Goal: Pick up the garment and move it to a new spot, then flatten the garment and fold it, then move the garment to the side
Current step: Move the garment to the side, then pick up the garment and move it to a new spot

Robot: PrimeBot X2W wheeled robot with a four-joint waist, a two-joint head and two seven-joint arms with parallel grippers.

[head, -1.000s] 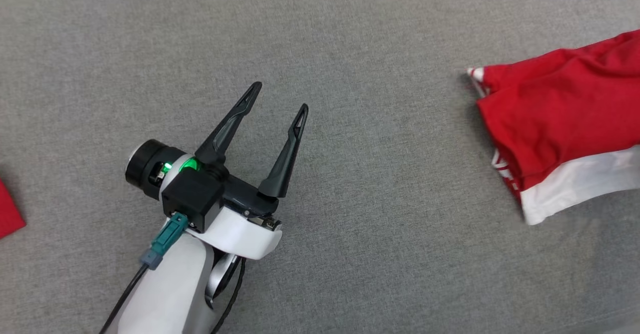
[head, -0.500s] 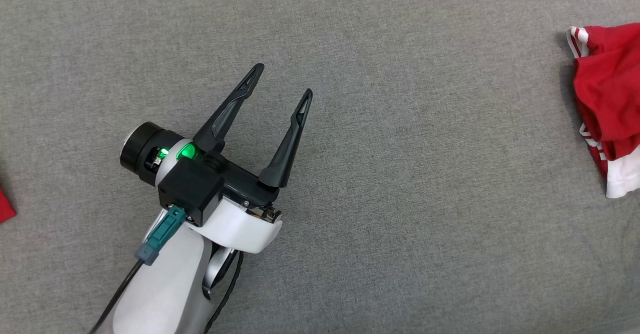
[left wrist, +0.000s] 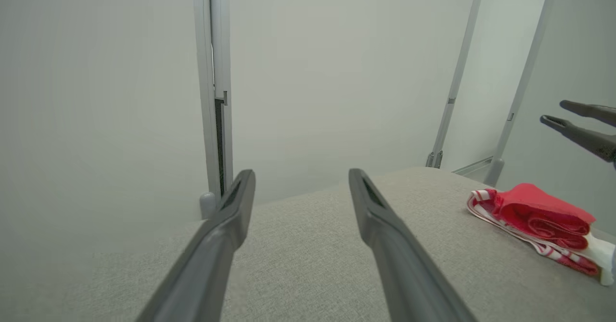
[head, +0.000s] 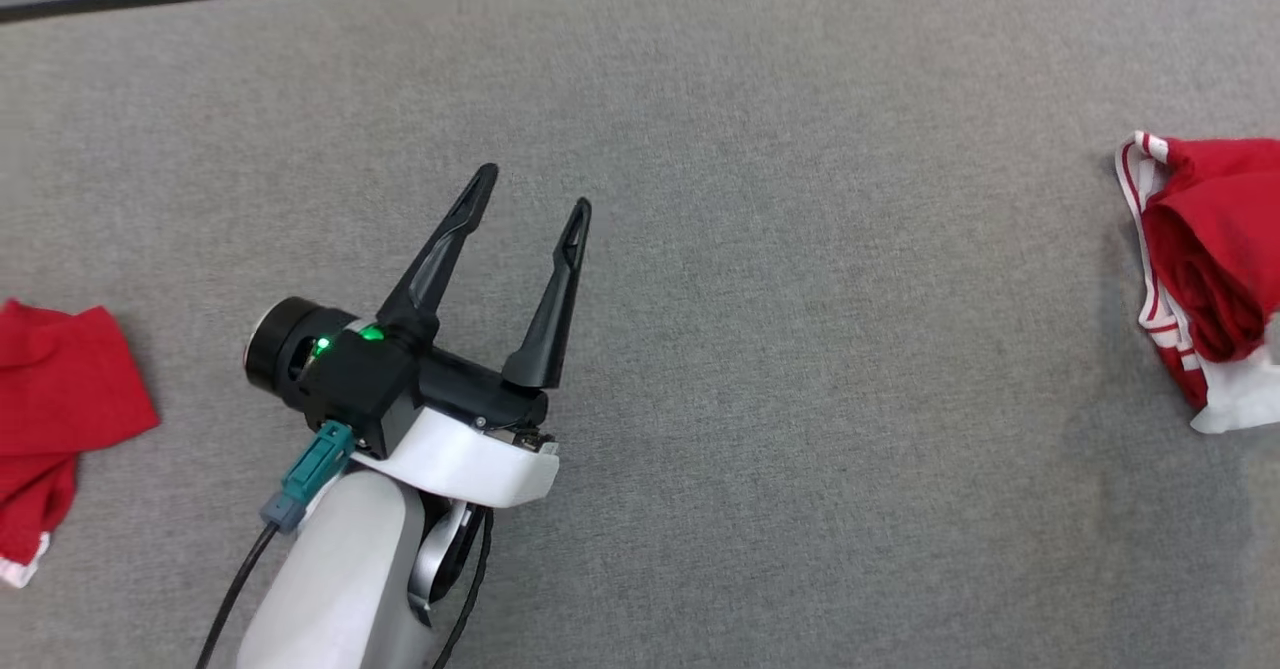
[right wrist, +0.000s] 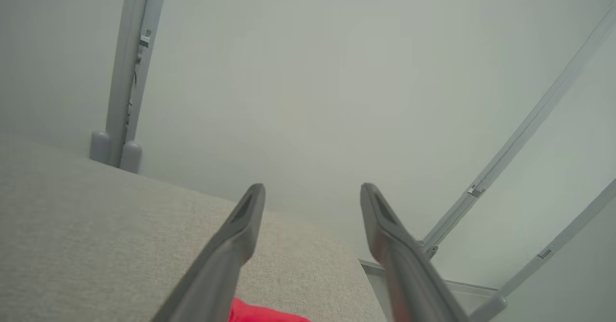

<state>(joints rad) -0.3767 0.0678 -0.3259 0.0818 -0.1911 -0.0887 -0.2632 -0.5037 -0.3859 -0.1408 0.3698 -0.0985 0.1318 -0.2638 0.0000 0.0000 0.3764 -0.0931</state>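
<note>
On the grey desk (head: 760,469) the folded red garment (head: 1200,259) lies by the right edge; a snagging finger could drag it off or undo the fold. Above it the right gripper (right wrist: 313,187) hangs spread and empty; the left gripper (head: 533,189), likewise spread, is mid-desk

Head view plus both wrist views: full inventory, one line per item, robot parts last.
Folded garment: 1, red with white striped trim, head view's right edge.
Red cloth: 1, red with a bit of white hem, crumpled, head view's left edge.
Table: 1, grey fabric top, under both.
Frame posts: 3 in left wrist view, pale grey, beyond the table.
Left tool: 1, dark, open, empty, over bare table.
Right tool: 1, dark, open, empty, above the folded garment.
</note>
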